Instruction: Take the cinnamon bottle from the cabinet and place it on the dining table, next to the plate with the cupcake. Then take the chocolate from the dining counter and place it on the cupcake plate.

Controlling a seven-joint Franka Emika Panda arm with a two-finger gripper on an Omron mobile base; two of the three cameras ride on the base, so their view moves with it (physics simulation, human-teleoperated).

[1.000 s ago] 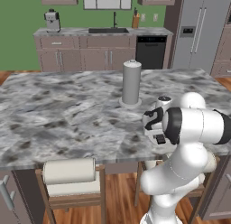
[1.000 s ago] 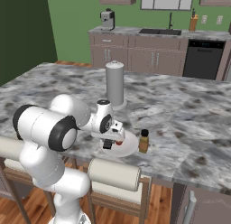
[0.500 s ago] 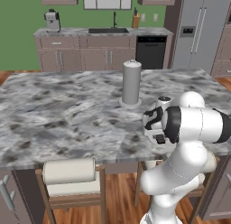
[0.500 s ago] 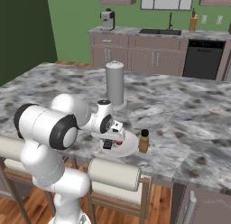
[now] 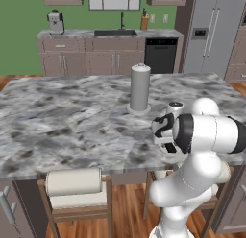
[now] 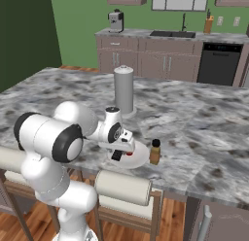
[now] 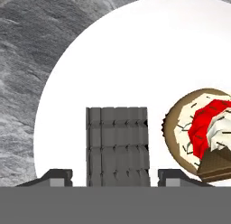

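Resting choc (image 7: 117,146) on plate (image 7: 113,69)

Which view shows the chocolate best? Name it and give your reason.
The hand view: the chocolate lies flat on the plate, close up, beside the cupcake, between the fingertips of the gripper. In the right base view it is a small dark shape under the hand. In the left base view it is also a small dark shape under the hand.
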